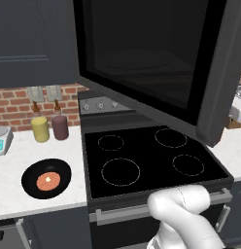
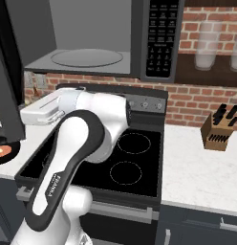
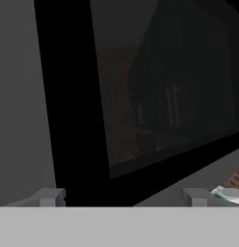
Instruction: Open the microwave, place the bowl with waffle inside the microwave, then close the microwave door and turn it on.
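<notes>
While the door [image 1: 156, 63] is standing swung wide, the gripper [image 3: 124, 198] is facing its inner glass with jaws spread, gripping nothing.

With the microwave [image 2: 106, 38] cavity showing its turntable [image 2: 87, 57] beside the keypad [image 2: 161, 36], the bowl [image 1: 46, 179] is sitting on the counter [image 1: 15, 165] left of the stove [image 1: 146, 160], holding the waffle [image 1: 48, 181]. Behind it, a yellow jar [image 1: 40, 129] and a maroon jar [image 1: 60, 127] are standing side by side, and a knife block [image 2: 219, 128] is resting right of the stove.

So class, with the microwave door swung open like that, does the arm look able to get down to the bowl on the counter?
Probably yes: the bowl sits uncovered on the counter left of the stove, below the open microwave door. The open gripper faces that door and must clear it first.
</notes>
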